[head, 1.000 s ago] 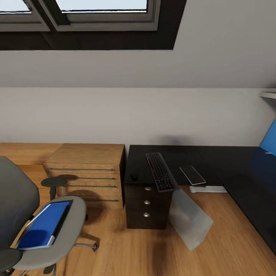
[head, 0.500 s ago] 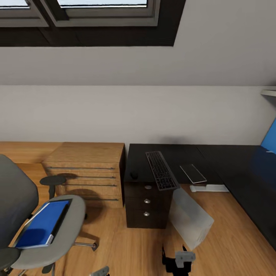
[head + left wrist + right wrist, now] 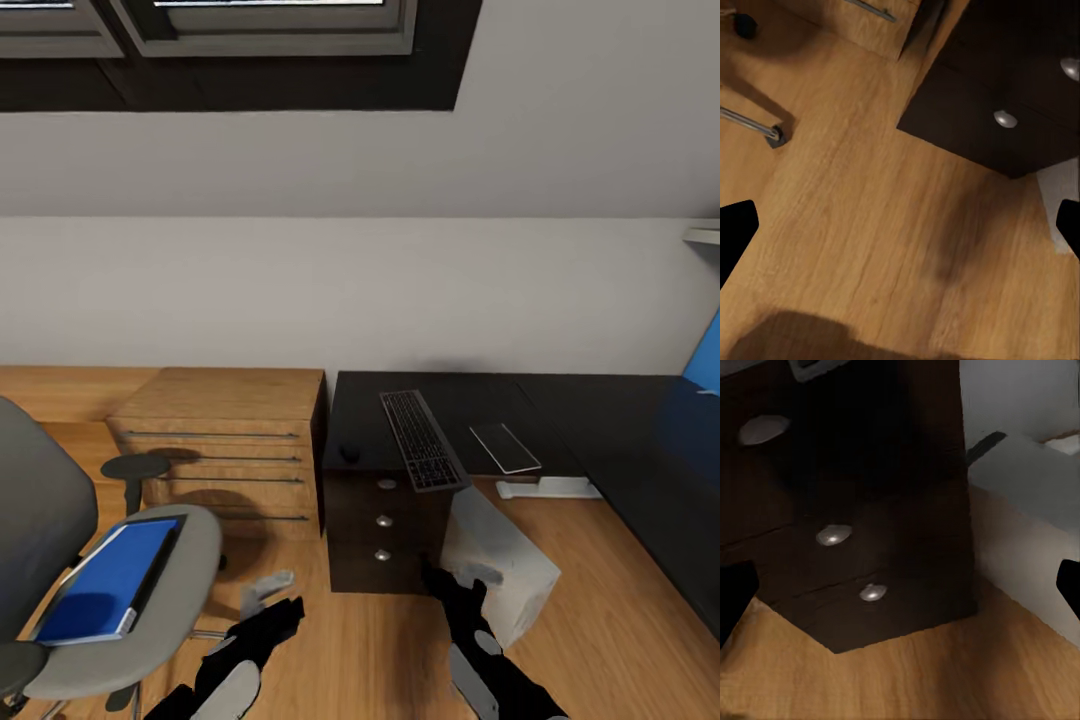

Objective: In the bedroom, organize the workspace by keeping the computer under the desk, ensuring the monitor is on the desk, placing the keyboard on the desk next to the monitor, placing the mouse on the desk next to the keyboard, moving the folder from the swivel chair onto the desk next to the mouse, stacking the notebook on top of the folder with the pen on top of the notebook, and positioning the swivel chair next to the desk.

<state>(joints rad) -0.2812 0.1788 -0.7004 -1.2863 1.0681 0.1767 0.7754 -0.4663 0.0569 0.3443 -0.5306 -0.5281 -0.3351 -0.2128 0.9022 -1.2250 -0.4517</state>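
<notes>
The black keyboard (image 3: 421,440) lies on the black desk (image 3: 590,415) above its three drawers (image 3: 383,525), with a small dark mouse (image 3: 348,453) beside it. The light-grey computer (image 3: 496,562) leans tilted on the floor against the drawers, also in the right wrist view (image 3: 1027,502). The blue folder (image 3: 106,580) rests on the swivel chair (image 3: 175,610). My left gripper (image 3: 272,598) hangs open over bare floor (image 3: 900,229). My right gripper (image 3: 463,585) is open before the drawers (image 3: 900,585). Monitor, notebook and pen are out of view.
A wooden chest (image 3: 222,445) with bar handles stands left of the desk. A thin flat pale-rimmed slab (image 3: 505,449) lies on the desk right of the keyboard. A white strip (image 3: 547,488) lies on the floor under the desk. A blue surface (image 3: 705,355) shows at the right edge.
Both arms have risen into the head view from below, their grippers now level with the lowest drawer. The camera has tilted slightly down.
</notes>
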